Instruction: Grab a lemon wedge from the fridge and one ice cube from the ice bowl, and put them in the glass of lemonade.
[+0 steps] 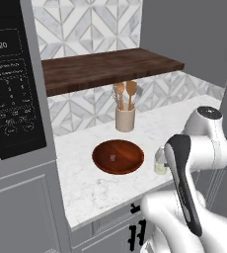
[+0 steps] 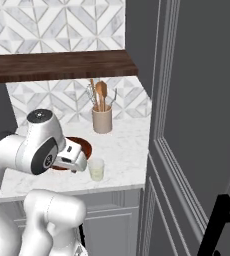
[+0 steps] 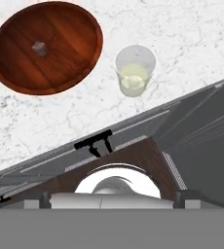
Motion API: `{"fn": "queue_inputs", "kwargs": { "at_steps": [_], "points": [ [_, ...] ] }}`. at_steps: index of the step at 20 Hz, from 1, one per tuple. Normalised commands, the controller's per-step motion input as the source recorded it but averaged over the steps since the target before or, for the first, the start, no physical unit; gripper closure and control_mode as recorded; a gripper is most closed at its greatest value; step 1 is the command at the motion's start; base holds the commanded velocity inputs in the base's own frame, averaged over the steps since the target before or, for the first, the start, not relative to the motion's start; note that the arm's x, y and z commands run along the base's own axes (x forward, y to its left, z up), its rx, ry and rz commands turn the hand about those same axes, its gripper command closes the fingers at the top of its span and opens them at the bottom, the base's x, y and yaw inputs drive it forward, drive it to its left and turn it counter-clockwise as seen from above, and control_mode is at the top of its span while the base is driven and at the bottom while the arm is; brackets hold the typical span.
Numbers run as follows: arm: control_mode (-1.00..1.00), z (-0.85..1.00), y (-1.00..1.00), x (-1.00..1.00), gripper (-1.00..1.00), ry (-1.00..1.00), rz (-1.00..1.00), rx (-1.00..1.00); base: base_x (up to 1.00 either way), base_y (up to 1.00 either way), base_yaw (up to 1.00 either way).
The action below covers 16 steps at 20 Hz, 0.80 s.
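Marble counter beside dark grey fridge door.
Glass of lemonade [image 2: 96,169] upright near counter front edge; ice bowl [image 2: 82,146] just behind it, partly hidden by white arm [image 2: 37,150]; beige crock [image 2: 102,119] with wooden spoons by tiled wall; dark wooden shelf [image 2: 62,65] above; fridge [image 2: 197,115] at right.

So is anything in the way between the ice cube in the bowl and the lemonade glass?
Nothing visible is. The ice cube lies alone in the ice bowl, and the glass of lemonade stands apart beside it, with bare marble counter between them. Only the bowl's low rim must be cleared.

Utensil crock [image 1: 125,118] beneath wooden shelf [image 1: 110,68]
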Motion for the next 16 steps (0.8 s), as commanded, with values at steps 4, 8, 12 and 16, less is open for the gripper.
{"fn": "queue_inputs", "kwargs": {
  "at_steps": [4,8,12,16],
  "points": [
    [1.00,0.00,0.00,0.00,-1.00,0.00,0.00,0.00,-1.00,0.03,-0.35],
    [1.00,0.00,0.00,0.00,-1.00,0.00,0.00,0.00,-1.00,0.35,-0.56],
    [1.00,0.00,0.00,0.00,-1.00,0.00,0.00,0.00,-1.00,0.50,-0.60],
    [1.00,0.00,0.00,0.00,-1.00,0.00,0.00,0.00,-0.66,0.18,-0.78]
  ]
}}
